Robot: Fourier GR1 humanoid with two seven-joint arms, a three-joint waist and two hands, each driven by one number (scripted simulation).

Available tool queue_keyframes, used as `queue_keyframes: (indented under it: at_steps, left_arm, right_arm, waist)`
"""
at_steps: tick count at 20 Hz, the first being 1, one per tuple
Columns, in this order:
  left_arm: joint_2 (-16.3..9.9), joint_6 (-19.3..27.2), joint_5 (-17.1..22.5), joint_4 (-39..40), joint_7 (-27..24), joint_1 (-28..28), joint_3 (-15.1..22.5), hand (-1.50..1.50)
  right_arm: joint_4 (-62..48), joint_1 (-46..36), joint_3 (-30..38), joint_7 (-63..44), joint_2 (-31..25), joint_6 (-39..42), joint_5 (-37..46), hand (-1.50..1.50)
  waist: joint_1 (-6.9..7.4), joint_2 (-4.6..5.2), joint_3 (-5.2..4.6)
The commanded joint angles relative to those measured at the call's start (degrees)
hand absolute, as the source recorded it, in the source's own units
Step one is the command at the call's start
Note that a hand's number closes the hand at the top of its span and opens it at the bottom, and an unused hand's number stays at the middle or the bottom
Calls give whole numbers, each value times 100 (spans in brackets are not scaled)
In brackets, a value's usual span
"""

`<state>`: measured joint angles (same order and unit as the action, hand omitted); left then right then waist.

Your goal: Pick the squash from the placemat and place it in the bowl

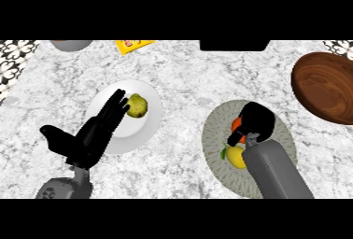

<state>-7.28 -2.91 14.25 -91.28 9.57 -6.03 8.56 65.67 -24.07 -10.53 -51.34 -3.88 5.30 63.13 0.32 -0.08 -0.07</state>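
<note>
Grey-white speckled marble desk [186,70] fills the frame. Right of centre lies a round grey woven placemat [219,122]. On it sits an orange squash [237,124], mostly hidden under the right robot hand [257,122], which comes in from the lower edge on a grey forearm. The black fingers curl down over the squash, clamped on it; only an orange sliver shows at the hand's left side. The squash is on the placemat, not in the bowl. Just below it, also on the placemat, is a yellow lemon with a small green leaf [236,156], partly covered by the forearm.

At the right edge of the frame is a dark brown wooden bowl [324,86], cut off by the border, apart from the placemat and holding nothing visible.

Left of centre is a white round plate [138,128] with a yellow-green pear [137,106] on its upper part. The left robot hand [86,137] shows at the lower left, fingers straight and close together, tips overlapping the plate near the pear, holding nothing.

Along the top edge: a grey round object [70,44] upper left, a yellow packet [132,45] beside it, a black rectangular object [234,45] at top centre. Black-and-white patterned tile [15,58] shows in the upper left corner.
</note>
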Motion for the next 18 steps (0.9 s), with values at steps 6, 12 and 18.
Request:
queue_keyframes:
  at_steps: [6,12,18]
  left_arm:
    - [21,-157,-112,14,-100,150,-65,0]
    - [90,-112,-27,176,14,-62,-188,0]
    - [160,6,-209,233,13,-39,-137,0]
  right_arm:
    - [438,-617,-41,-344,-47,192,479,150]
    - [2394,-669,-309,-1039,-48,979,749,150]
    - [3670,-1073,-214,-1433,-230,2025,1171,150]
  waist:
    - [-19,-2,6]
    - [-87,-27,3]
    - [-91,-26,3]
